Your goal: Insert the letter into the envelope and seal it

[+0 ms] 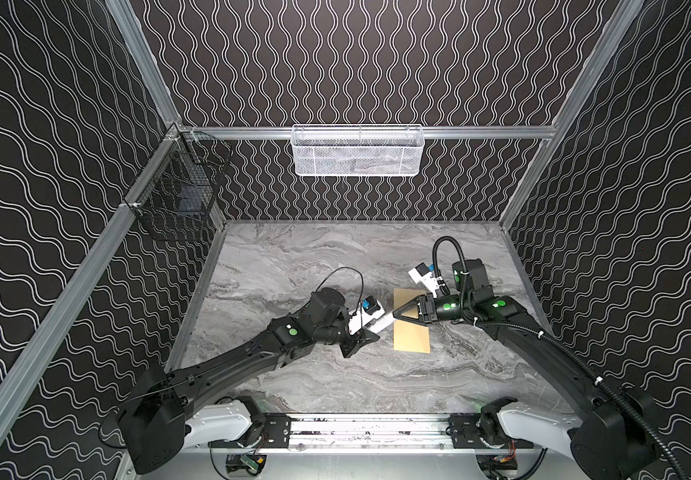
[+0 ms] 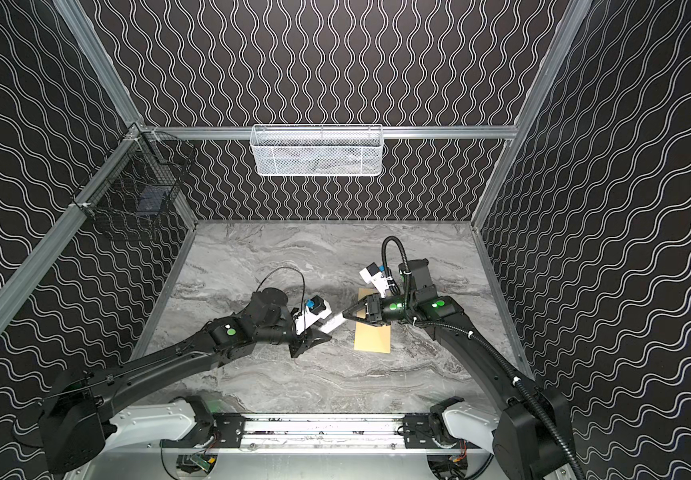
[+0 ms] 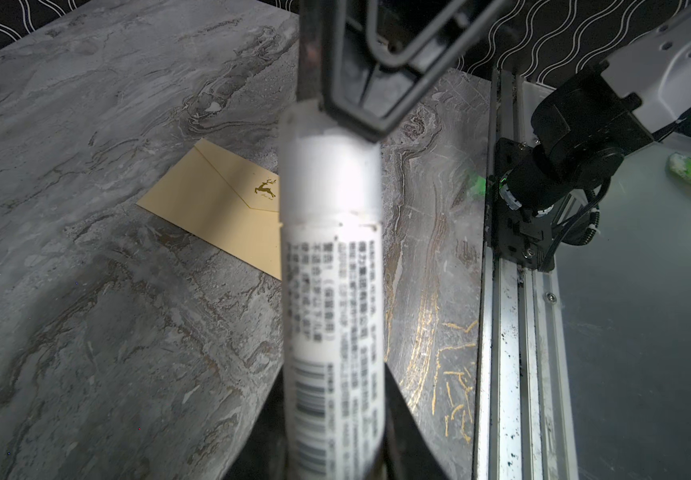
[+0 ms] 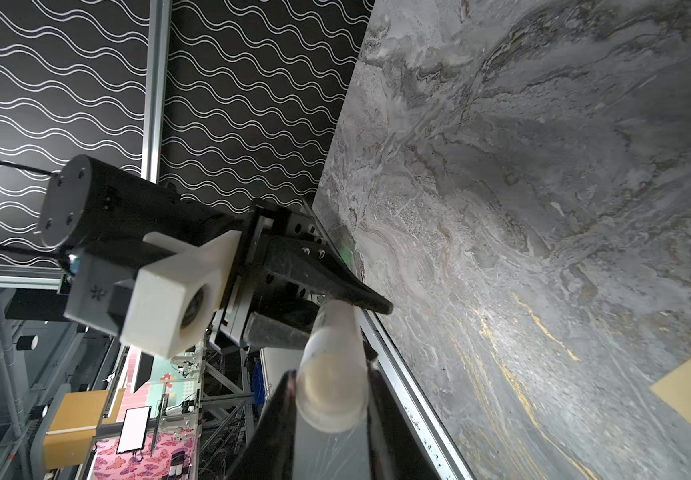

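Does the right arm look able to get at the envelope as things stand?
Probably yes: the envelope lies flat, nothing on it, just under the right gripper. But its jaws flank the end of the tube that the left gripper holds, so it would need to clear that first.

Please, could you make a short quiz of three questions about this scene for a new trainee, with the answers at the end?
1. What does the left gripper hold? A) a pen B) a white tube C) a cup
2. True or false: the envelope stands upright against a wall.
3. Fill in: the gold mark on the envelope shows a leaping ____.
Key: 1 B. 2 False: it lies flat on the table. 3 deer.
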Controlling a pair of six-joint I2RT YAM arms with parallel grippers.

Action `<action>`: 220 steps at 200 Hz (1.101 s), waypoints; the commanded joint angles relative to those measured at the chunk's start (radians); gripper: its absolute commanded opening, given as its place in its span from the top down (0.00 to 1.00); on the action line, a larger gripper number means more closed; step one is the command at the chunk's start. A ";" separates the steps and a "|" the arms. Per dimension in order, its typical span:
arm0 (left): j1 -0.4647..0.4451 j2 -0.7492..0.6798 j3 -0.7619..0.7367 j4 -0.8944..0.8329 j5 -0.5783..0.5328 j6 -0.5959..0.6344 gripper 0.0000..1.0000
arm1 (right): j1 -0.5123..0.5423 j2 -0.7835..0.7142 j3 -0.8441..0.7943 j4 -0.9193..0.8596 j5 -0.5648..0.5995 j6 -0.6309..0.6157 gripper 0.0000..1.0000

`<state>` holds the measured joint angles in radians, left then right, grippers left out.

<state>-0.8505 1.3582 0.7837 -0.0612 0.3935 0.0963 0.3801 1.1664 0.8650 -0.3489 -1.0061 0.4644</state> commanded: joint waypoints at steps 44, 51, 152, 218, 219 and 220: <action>0.013 0.026 -0.106 0.148 -0.131 -0.165 1.00 | -0.283 -0.121 0.097 -0.127 0.203 0.043 0.03; 0.014 0.031 -0.113 0.126 -0.173 -0.202 1.00 | -0.287 -0.125 0.117 -0.164 0.286 0.037 0.02; -0.096 0.334 0.068 -0.273 -0.674 -0.889 1.00 | -0.266 0.066 -0.026 -0.177 0.681 0.066 0.01; -0.157 0.492 0.166 -0.273 -0.661 -0.929 1.00 | -0.235 0.239 -0.090 -0.030 0.597 0.040 0.04; -0.158 0.493 0.167 -0.271 -0.660 -0.930 1.00 | -0.234 0.241 -0.091 -0.029 0.596 0.040 0.04; -0.158 0.496 0.168 -0.272 -0.659 -0.930 1.00 | -0.234 0.242 -0.092 -0.028 0.595 0.039 0.04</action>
<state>-0.9939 1.8221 0.9291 -0.3428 -0.2630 -0.8062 0.1429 1.3811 0.7872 -0.4484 -0.3817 0.5129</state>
